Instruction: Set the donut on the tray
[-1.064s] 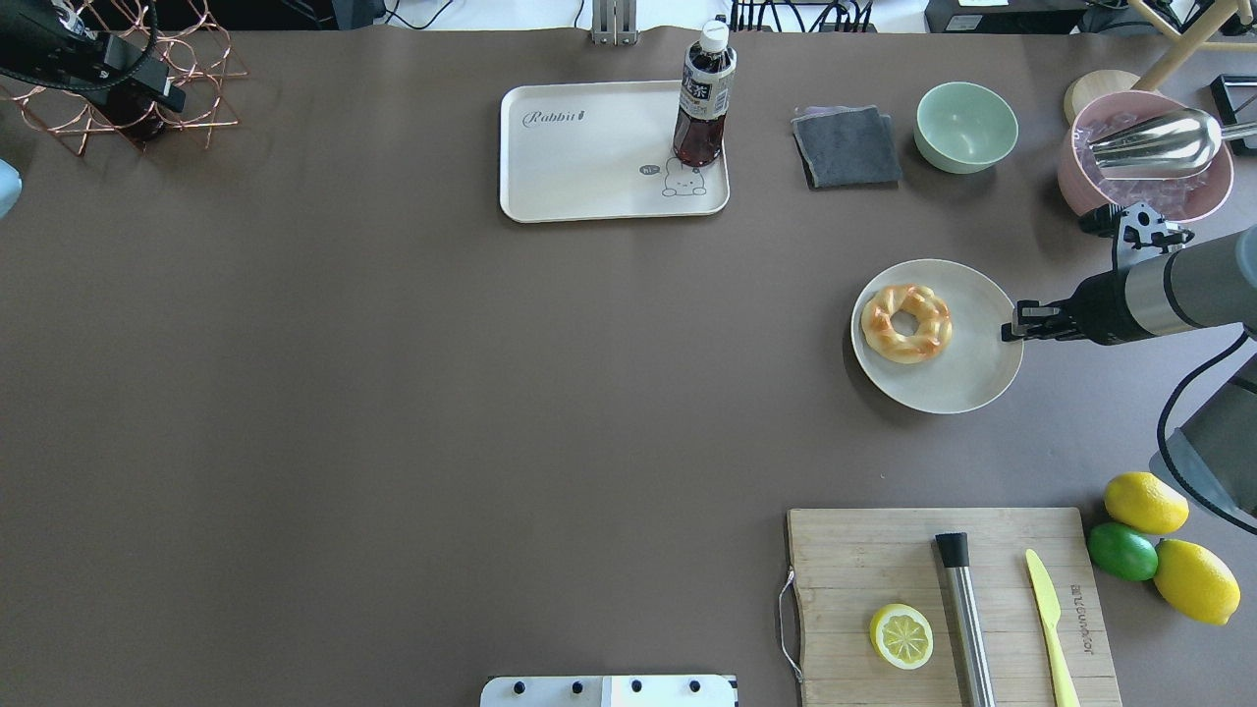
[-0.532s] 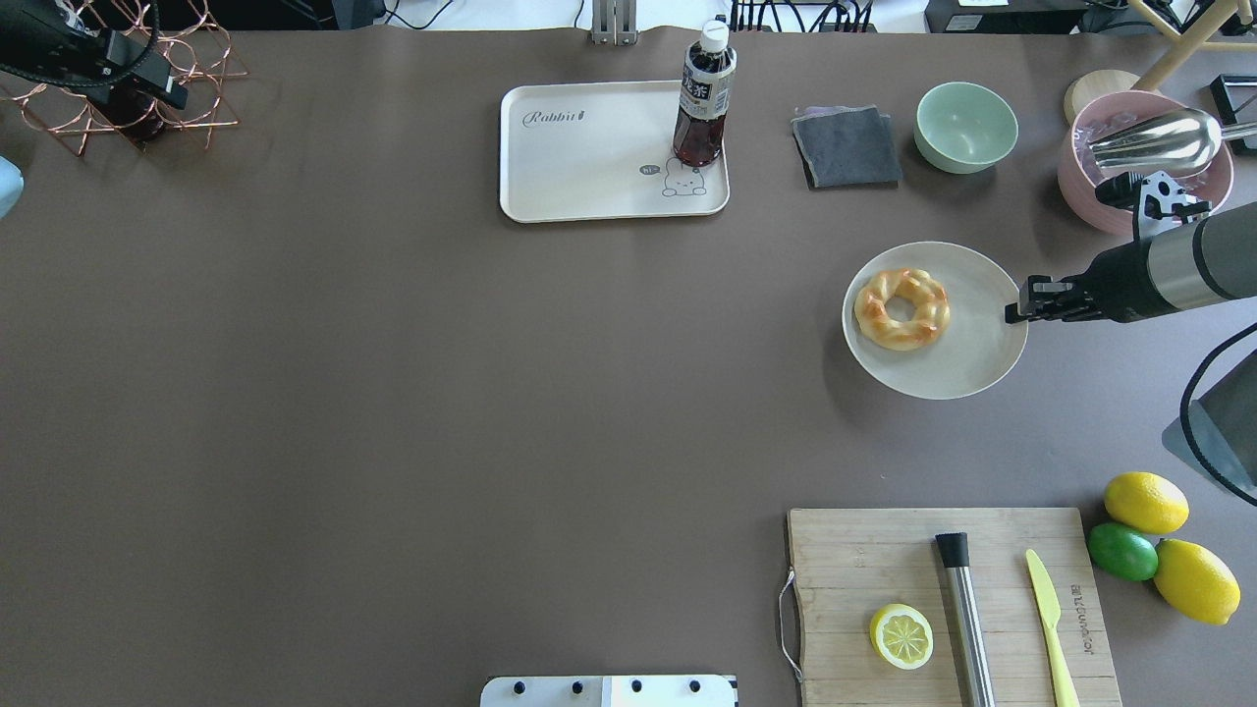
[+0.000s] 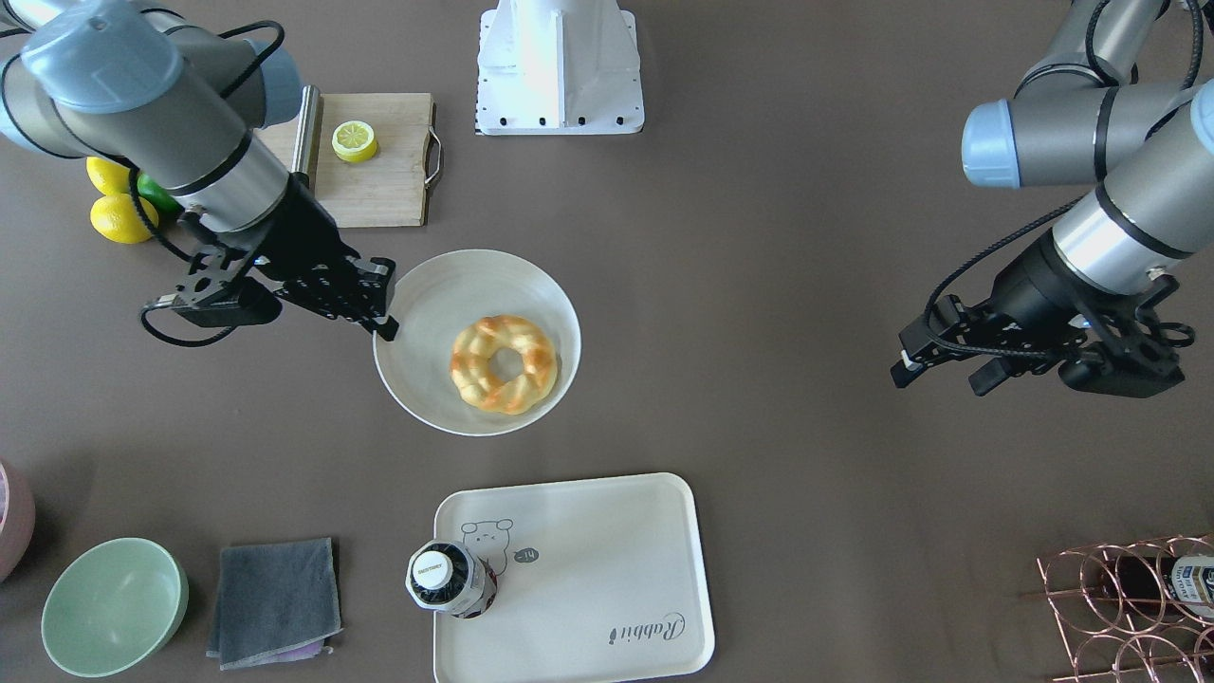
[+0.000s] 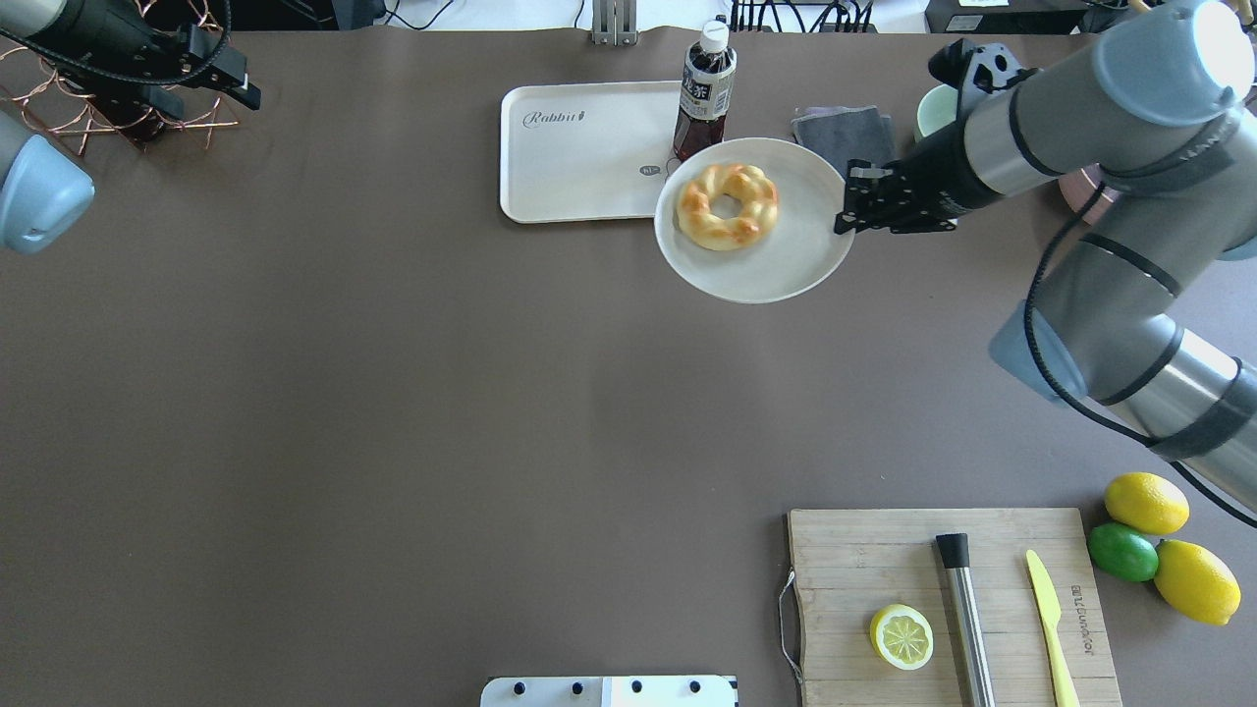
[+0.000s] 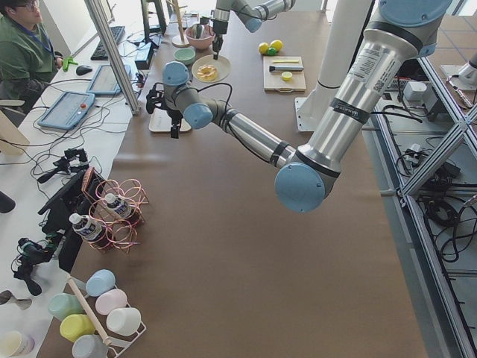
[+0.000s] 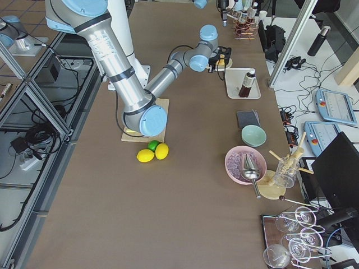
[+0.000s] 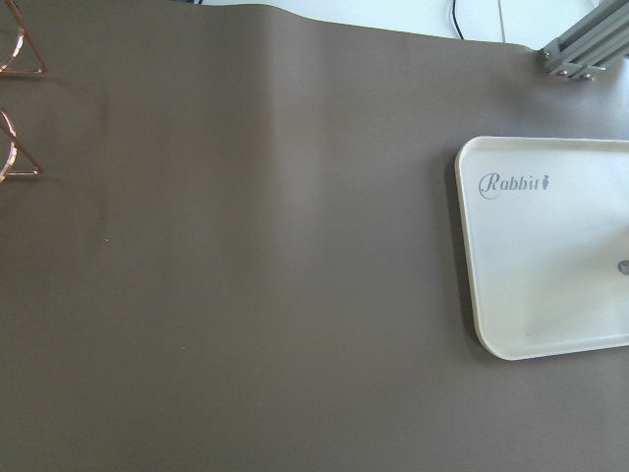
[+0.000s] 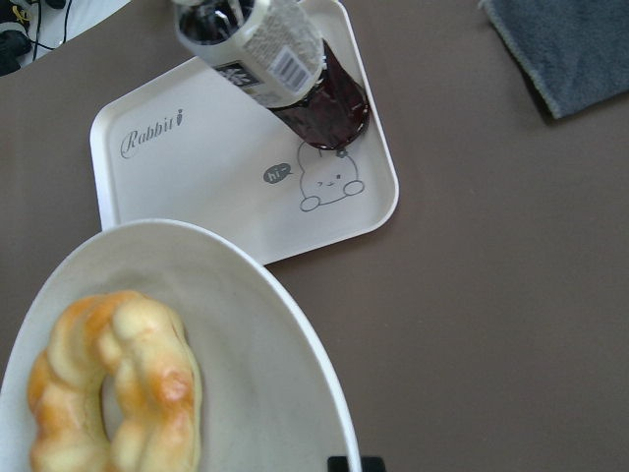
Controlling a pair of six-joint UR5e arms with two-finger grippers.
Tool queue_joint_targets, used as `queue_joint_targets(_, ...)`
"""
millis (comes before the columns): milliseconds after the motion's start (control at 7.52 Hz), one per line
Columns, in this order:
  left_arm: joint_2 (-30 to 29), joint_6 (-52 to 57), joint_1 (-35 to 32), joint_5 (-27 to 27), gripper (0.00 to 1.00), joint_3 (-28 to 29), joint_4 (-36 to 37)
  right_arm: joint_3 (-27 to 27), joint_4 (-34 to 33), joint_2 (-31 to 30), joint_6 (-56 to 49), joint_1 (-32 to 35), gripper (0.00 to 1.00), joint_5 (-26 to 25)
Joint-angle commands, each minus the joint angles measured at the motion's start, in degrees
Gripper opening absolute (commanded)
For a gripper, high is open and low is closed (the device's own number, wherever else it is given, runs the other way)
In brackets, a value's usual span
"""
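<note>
The braided golden donut (image 4: 728,204) (image 3: 504,364) (image 8: 113,383) lies on a round white plate (image 4: 776,265) (image 3: 427,294). My right gripper (image 4: 845,211) (image 3: 384,323) is shut on the plate's rim and holds it above the table. In the overhead view the plate overlaps the near right corner of the cream tray (image 4: 579,167) (image 3: 607,550) (image 7: 550,275). A dark tea bottle (image 4: 703,98) (image 3: 446,579) stands upright on the tray by the bear drawing. My left gripper (image 3: 941,378) (image 4: 245,83) hangs open and holds nothing, far to the tray's left.
A grey cloth (image 4: 845,133) and a green bowl (image 3: 114,607) lie right of the tray. The cutting board (image 4: 953,599) with lemon slice, metal rod and knife sits near the robot, with lemons and a lime (image 4: 1159,540) beside it. A copper wire rack (image 3: 1129,607) is far left.
The right arm has lifted the plate with the donut and carried it left and away, up to the tray's corner. The left gripper has shifted slightly right.
</note>
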Motion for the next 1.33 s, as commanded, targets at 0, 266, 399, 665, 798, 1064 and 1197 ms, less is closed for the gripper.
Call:
queue_joint_targets(0, -0.89, -17.31, 7.66, 0.17, 0.98, 0.06, -10.73, -5.45, -4.66, 11.84, 8.66, -5.70, 0.00, -8.40)
queue_joint_targets(266, -1.07, -21.14, 9.44, 0.35, 0.98, -0.64, -12.61, -6.97, -4.23, 13.54, 11.40, -7.99, 0.00, -12.10)
queue_joint_targets(399, -0.55, -21.85, 9.62, 0.18, 0.98, -2.21, -12.61, -6.97, -4.05, 13.54, 11.93, -8.79, 0.00, -13.25)
queue_joint_targets(665, -0.46, -24.49, 10.58, 0.17, 0.97, -4.24, -12.61, -6.71, -3.96, 13.54, 12.99, -10.20, 0.00, -15.27)
queue_joint_targets(798, -0.37, -24.50, 11.64, 0.61, 0.89, -4.08, -13.22, -6.53, -3.96, 13.63, 13.43, -10.55, 0.00, -15.63)
queue_joint_targets(1064, -0.28, -24.41, 11.82, 0.61, 0.79, -3.99, -13.23, -6.53, -3.96, 15.21, 14.31, -11.52, 0.00, -16.86)
queue_joint_targets(1197, 0.07, -24.41, 11.82, 0.61, 0.68, -3.99, -13.32, -6.53, -3.96, 15.21, 14.31, -11.61, 0.00, -16.87)
